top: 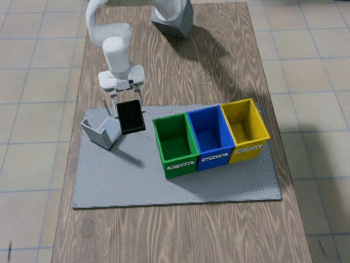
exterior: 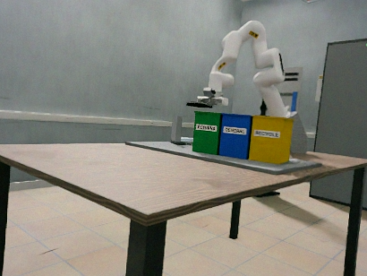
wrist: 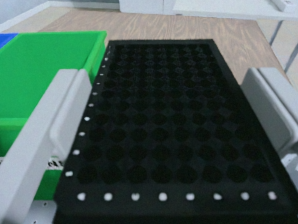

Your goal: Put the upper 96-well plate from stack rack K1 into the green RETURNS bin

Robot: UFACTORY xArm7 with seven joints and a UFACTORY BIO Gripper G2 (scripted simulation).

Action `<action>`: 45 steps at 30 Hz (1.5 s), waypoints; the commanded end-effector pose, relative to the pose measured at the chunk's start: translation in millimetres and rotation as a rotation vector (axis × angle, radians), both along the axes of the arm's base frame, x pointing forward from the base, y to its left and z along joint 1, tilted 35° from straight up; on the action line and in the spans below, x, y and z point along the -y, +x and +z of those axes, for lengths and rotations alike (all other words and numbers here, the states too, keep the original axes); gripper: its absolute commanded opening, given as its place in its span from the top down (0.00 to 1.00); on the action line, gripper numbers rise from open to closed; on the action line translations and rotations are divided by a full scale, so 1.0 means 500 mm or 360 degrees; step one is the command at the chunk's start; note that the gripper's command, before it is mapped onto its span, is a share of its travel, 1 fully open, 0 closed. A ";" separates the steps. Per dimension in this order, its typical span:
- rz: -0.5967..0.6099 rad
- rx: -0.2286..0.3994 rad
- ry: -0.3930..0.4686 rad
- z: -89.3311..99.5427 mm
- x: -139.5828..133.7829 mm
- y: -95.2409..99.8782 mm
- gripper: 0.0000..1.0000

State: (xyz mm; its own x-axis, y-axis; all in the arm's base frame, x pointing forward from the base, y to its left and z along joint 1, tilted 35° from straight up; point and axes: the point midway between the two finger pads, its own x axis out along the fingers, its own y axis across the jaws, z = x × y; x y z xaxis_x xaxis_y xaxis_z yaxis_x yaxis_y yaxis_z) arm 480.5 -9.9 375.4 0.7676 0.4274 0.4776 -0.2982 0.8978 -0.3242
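My gripper (top: 128,113) (wrist: 172,110) is shut on the black upper 96-well plate (top: 131,120) (exterior: 196,105) (wrist: 165,120), one finger along each long side. The plate is about level, raised in the air between the rack and the green bin, higher than the bin rims. The grey rack K1 (top: 97,135) (exterior: 179,126) stands upright at the left of the mat; a pale surface, seemingly the lower plate (top: 112,127), shows inside it. The green RETURNS bin (top: 172,170) (exterior: 206,140) (wrist: 45,75) stands upright, right of the held plate in the top view, with no plate visible inside.
The blue bin (top: 213,163) (exterior: 234,145) and yellow bin (top: 245,156) (exterior: 270,150) stand upright in a row beside the green one, close together. The grey perforated mat (top: 124,188) lies under the rack and bins on the wooden table (top: 171,235).
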 end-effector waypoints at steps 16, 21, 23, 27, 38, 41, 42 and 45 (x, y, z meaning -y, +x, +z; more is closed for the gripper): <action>-0.0003 0.0005 -0.0002 -0.001 -0.114 0.030 1.00; -0.0003 0.0005 -0.0002 -0.003 -0.146 0.038 1.00; -0.0003 0.0005 -0.0002 -0.003 -0.159 0.041 1.00; -0.0003 0.0005 -0.0002 -0.004 -0.185 0.048 1.00; -0.0003 0.0005 -0.0001 -0.006 -0.244 0.062 1.00; -0.0003 0.0005 -0.0001 -0.007 -0.263 0.067 1.00; -0.0003 0.0005 -0.0001 -0.007 -0.270 0.069 1.00; -0.0003 0.0005 -0.0001 -0.007 -0.289 0.073 1.00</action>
